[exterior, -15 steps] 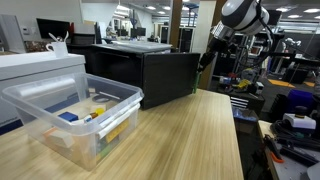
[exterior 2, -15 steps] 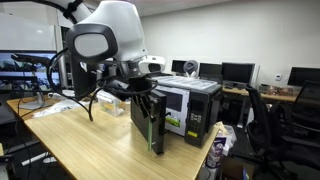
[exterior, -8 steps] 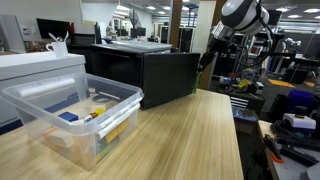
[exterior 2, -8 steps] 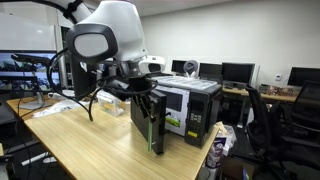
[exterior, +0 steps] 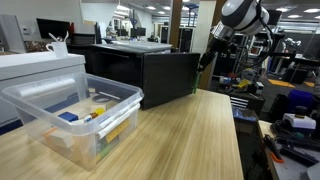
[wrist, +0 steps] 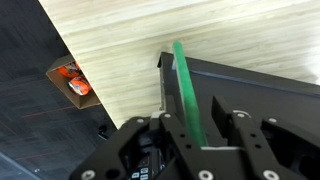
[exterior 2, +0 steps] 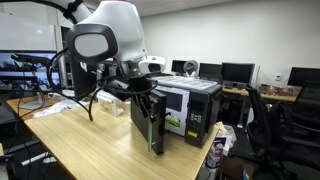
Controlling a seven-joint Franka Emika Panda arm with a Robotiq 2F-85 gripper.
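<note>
Desks and computer screens fill the big room at the back. A long wooden surface [exterior: 200, 140] runs down the middle. At one end sits a black box [exterior: 150, 75], close to the robot arm [exterior: 240, 15], likely so the arm can reach it. The jaws hang right over one corner of that box, with a thin green strip [wrist: 188, 85] between them. I cannot tell if they are squeezing the strip or just sitting around it. The strip stands straight up against the box corner [exterior 2: 152, 128], maybe to keep it steady. A clear tub [exterior: 70, 115] with small things inside sits well apart. A little orange thing [wrist: 72, 78] lies down on the floor.
</note>
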